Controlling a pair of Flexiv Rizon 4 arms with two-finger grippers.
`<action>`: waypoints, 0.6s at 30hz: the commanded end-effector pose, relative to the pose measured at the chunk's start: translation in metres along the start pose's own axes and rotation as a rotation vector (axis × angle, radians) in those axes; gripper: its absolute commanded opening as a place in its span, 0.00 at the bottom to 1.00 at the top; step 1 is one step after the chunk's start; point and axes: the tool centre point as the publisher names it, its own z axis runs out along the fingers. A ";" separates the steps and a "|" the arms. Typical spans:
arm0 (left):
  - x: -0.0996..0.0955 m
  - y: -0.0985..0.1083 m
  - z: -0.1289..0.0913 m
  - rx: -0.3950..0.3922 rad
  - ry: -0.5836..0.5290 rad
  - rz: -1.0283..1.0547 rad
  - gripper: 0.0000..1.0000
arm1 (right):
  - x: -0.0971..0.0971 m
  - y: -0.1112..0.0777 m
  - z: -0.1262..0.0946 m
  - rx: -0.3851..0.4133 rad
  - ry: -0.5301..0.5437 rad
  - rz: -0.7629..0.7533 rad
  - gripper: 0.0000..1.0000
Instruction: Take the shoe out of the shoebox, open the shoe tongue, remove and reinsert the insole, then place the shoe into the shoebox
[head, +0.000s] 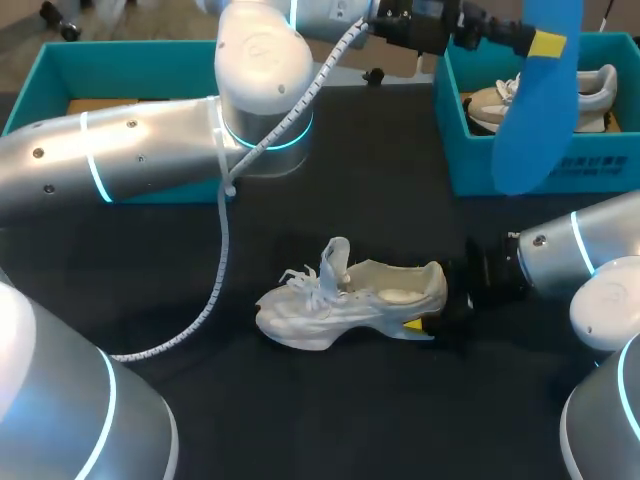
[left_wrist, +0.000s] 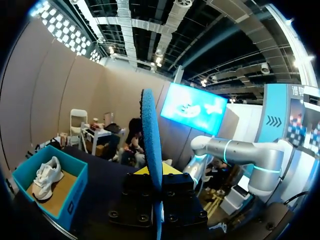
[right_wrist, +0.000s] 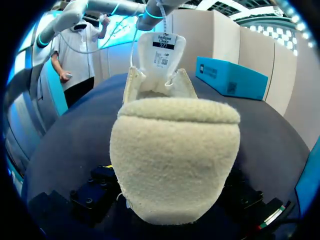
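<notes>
High above the teal shoebox (head: 470, 165), my left gripper (head: 546, 44) is clamped on the flat blue insole (head: 530, 110). On the black table (head: 330, 420), my right gripper (head: 420, 323) pinches the fleecy heel of the white mesh shoe (head: 345, 300), tongue raised. Reinsertion comes next, I judge, feeding the insole toe-first into the narrow opening.

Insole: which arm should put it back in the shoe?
Left. The left jaws already clamp the insole, held up over the box. The right jaws grip the shoe by its heel, so they look better placed to steady it.
</notes>
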 end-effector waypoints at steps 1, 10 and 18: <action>0.012 -0.004 -0.014 0.022 0.031 -0.080 0.00 | -0.002 -0.003 0.001 0.003 -0.001 0.000 0.00; 0.052 -0.012 -0.037 0.014 0.090 -0.264 0.00 | -0.002 -0.003 0.001 0.003 -0.001 0.000 0.00; 0.076 -0.001 -0.056 -0.008 0.113 -0.416 0.00 | -0.002 -0.003 0.001 0.003 -0.001 0.000 0.00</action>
